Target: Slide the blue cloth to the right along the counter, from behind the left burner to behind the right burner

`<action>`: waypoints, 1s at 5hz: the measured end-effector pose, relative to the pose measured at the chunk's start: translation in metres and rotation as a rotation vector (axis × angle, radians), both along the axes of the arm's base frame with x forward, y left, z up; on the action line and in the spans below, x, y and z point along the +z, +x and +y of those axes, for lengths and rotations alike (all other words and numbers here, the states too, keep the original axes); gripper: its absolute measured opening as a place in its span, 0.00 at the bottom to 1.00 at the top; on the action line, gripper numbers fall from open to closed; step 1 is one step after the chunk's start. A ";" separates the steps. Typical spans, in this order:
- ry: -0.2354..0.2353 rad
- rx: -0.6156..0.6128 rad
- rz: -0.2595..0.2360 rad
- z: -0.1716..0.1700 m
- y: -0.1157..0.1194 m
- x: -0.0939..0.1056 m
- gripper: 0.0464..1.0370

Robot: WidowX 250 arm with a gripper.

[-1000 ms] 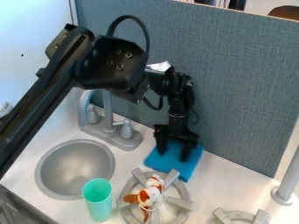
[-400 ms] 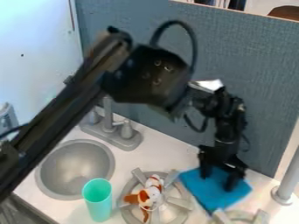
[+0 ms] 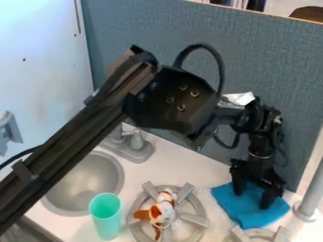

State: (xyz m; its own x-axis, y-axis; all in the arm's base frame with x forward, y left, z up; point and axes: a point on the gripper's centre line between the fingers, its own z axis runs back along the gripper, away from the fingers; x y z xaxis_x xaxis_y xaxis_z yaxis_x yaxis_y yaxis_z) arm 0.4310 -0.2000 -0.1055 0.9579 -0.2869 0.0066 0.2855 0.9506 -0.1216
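Landmark: We take the burner (image 3: 192,219) under the toy dog as reference; all directions are as seen in the camera view.
Gripper: We locate the black gripper (image 3: 251,201) right of the burner and slightly farther up, pointing down at the cloth.
Grip state: We read it as released; the two fingers stand spread, with their tips at the cloth and a strip of blue between them.
Cloth: We find the blue cloth (image 3: 255,218) right of the burner, apart from it, lying flat with slight creases beneath the gripper.
Toy dog: We see the white and brown toy dog (image 3: 163,211) lying on top of the burner.
Cup: We note the green cup (image 3: 106,218) upright, just left of the burner.
Sink: We place the round grey sink (image 3: 85,189) up and left of the burner.
Post: We record the grey post (image 3: 307,207) right of the burner, beyond the cloth.
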 end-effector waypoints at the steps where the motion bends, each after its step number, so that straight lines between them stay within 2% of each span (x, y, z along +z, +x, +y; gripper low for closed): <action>1: 0.014 0.028 -0.007 0.007 -0.008 0.001 0.96; 2: 0.051 0.079 -0.007 0.030 -0.033 0.008 0.96; 3: 0.035 0.105 -0.078 0.050 -0.041 0.046 0.96; 4: 0.016 0.115 -0.115 0.063 -0.045 0.071 0.96; 5: 0.022 0.088 -0.090 0.073 -0.064 0.093 0.96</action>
